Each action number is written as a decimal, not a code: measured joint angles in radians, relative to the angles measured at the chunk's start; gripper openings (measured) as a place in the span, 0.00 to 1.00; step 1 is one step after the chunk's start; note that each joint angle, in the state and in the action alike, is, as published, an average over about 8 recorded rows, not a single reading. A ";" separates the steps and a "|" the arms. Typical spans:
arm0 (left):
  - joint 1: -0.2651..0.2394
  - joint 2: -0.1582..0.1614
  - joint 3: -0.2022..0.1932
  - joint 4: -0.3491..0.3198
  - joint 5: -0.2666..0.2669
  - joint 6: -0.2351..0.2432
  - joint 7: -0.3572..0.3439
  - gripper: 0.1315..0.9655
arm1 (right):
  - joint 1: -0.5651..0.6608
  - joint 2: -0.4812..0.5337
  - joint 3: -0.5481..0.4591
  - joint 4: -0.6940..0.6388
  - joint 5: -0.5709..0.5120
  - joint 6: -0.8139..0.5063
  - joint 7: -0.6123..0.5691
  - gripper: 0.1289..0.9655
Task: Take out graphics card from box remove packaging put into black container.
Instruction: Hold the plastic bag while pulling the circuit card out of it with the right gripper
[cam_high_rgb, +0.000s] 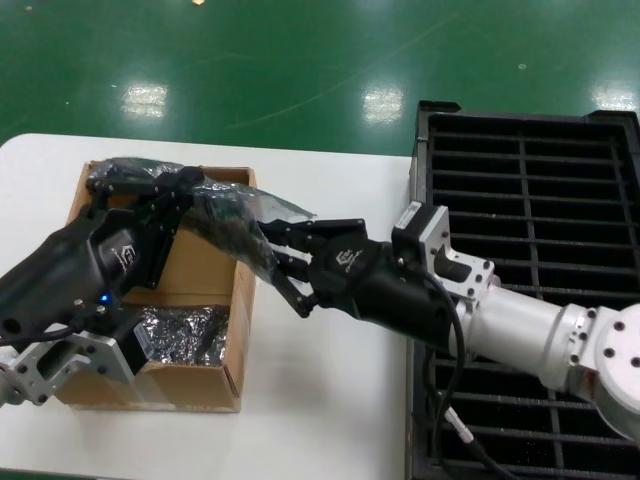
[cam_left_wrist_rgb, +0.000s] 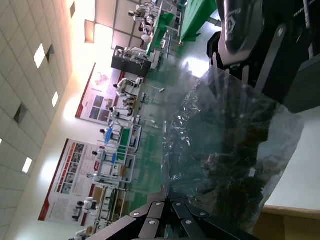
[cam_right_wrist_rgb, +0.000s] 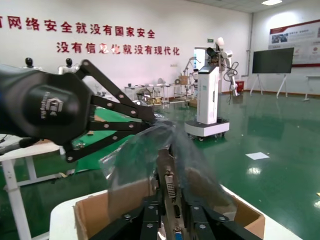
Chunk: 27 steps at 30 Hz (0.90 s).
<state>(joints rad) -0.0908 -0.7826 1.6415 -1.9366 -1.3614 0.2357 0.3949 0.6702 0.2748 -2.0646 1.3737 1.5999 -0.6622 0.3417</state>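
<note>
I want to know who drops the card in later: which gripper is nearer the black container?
Right. The right gripper holds the bagged graphics card at the box's edge, beside the black container; the left gripper is over the box, farther away.

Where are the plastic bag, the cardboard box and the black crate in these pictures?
packaging (cam_high_rgb: 235, 215), head view, on the crinkled bag stretched between the two grippers.
box (cam_high_rgb: 190, 385), head view, on its near cardboard wall.
black container (cam_high_rgb: 530, 160), head view, on a rib between its slots.
</note>
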 joint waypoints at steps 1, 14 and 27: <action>0.000 0.000 0.000 0.000 0.000 0.000 0.000 0.01 | 0.003 -0.004 0.000 -0.007 -0.001 0.002 0.001 0.13; 0.000 0.000 0.000 0.000 0.000 0.000 0.000 0.01 | 0.009 -0.024 0.004 -0.043 -0.008 0.022 0.004 0.02; 0.000 0.000 0.000 0.000 0.000 0.000 0.000 0.01 | -0.012 -0.017 0.012 -0.037 0.001 0.023 0.014 0.04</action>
<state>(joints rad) -0.0908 -0.7826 1.6415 -1.9366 -1.3614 0.2357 0.3949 0.6584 0.2577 -2.0530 1.3370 1.6012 -0.6389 0.3559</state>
